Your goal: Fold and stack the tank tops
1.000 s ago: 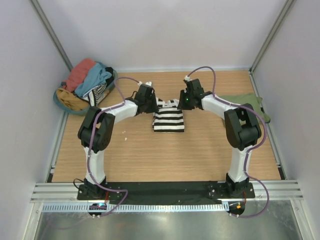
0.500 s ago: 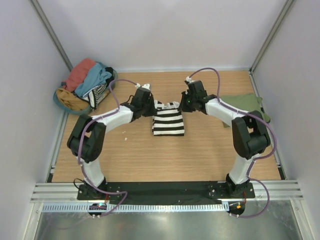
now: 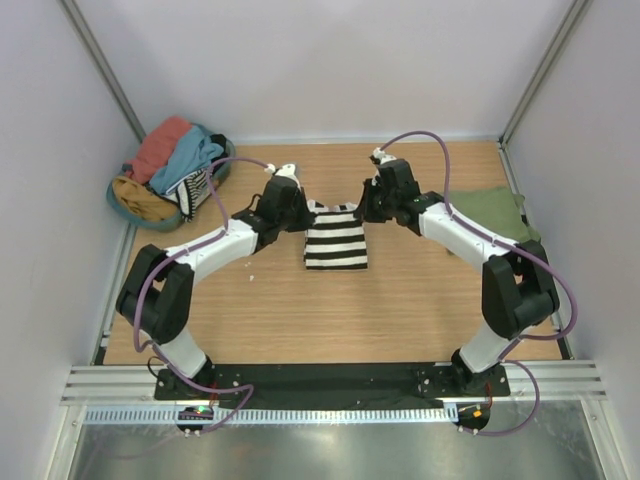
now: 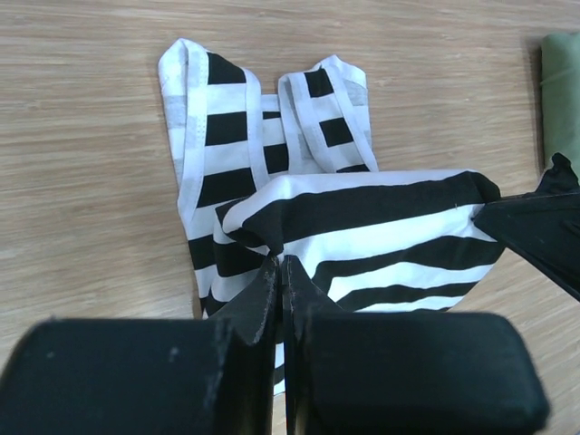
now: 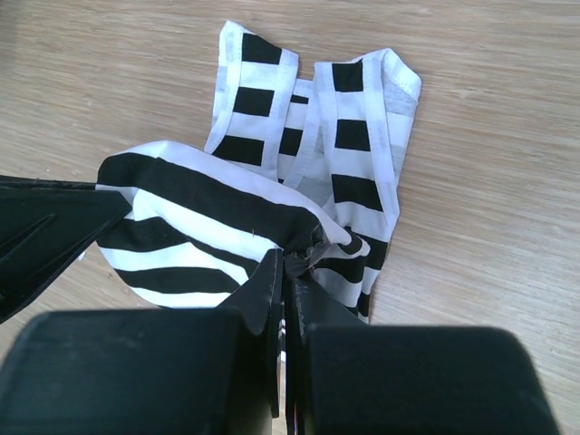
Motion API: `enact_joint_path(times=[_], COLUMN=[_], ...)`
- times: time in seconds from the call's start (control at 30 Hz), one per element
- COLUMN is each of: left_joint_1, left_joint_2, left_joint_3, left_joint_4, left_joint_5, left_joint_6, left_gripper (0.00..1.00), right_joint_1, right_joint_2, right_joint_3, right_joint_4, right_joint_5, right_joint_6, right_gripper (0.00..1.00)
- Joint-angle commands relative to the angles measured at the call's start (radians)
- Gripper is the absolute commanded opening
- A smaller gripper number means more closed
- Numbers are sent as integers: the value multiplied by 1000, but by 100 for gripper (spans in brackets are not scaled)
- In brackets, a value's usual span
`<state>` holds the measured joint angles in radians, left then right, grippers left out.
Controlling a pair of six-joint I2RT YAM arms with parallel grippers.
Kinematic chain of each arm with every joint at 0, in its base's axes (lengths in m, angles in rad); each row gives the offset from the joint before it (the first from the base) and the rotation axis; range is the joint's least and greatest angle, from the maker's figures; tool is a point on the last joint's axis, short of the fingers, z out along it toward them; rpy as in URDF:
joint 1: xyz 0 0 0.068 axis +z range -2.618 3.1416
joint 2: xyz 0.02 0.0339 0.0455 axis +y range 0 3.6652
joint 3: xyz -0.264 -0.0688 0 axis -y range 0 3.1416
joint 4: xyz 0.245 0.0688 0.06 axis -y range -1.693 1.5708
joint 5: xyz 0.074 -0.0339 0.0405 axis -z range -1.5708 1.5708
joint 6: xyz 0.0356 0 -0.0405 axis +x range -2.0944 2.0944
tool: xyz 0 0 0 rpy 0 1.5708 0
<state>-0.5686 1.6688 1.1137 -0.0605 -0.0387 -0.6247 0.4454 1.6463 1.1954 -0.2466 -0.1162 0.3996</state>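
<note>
The black-and-white striped tank top [image 3: 336, 240] lies partly folded in the middle of the table. My left gripper [image 3: 300, 213] is shut on its left corner [image 4: 263, 240] and my right gripper [image 3: 366, 208] is shut on its right corner [image 5: 313, 237]. Both hold the lifted edge above the straps [image 4: 272, 118], which lie flat toward the far side. The olive green tank top [image 3: 490, 208] lies at the right edge of the table, under my right arm, and its edge shows in the left wrist view [image 4: 562, 82].
A round basket [image 3: 140, 198] at the far left corner holds a salmon-red garment [image 3: 160, 143], a light blue garment [image 3: 190, 160] and a striped piece. Walls close the table on three sides.
Both grippers have risen, lifting the striped top's edge. Both elbows have swung outward.
</note>
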Motion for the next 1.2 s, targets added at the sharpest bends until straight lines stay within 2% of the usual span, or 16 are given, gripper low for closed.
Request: enact_joint_path(times=[0.0,0.2,0.3,0.33,0.37,0.4,0.47,0.6,0.7,0.8,0.87,0.9,0.93,0.97,1.03,1.17], left_joint_1=[-2,13,39,56,67,78,102,107,107,107,105,104,98,96,92,79], left_joint_2=[-24,60,164,224,258,287,348,312,238,171,109,91,68,62,72,114], left_joint_3=[30,127,199,245,270,293,366,367,313,230,157,108,89,74,58,54], left_joint_4=[33,8,8,5,5,2,-25,-38,-39,-36,-10,7,37,48,56,85], left_joint_5=[-47,-79,-93,-105,-104,-101,-99,-133,-155,-103,-46,18,35,96,184,275], left_joint_6=[3,20,23,19,14,8,0,22,37,20,-3,-32,-44,-58,-101,-150], left_gripper=[0,2,9,16,29,44,58,69,70,65,54,50,40,35,23,12], right_joint_1=[4,-10,-37,-46,-56,-63,-76,-79,-85,-85,-85,-85,-86,-85,-86,-85], right_joint_2=[-26,91,208,248,282,314,378,313,245,159,132,109,103,96,92,110], right_joint_3=[55,192,278,300,323,373,411,327,265,164,119,83,64,41,26,-20], right_joint_4=[1,-40,-28,-10,-2,3,0,75,70,102,122,130,151,152,150,173], right_joint_5=[30,66,72,60,56,59,69,79,69,27,-46,-72,-136,-155,-215,-302], right_joint_6=[2,-30,-30,-24,-16,-1,15,22,10,19,34,38,42,51,61,94], right_gripper=[1,5,10,14,27,54,61,81,78,61,49,39,36,28,22,10])
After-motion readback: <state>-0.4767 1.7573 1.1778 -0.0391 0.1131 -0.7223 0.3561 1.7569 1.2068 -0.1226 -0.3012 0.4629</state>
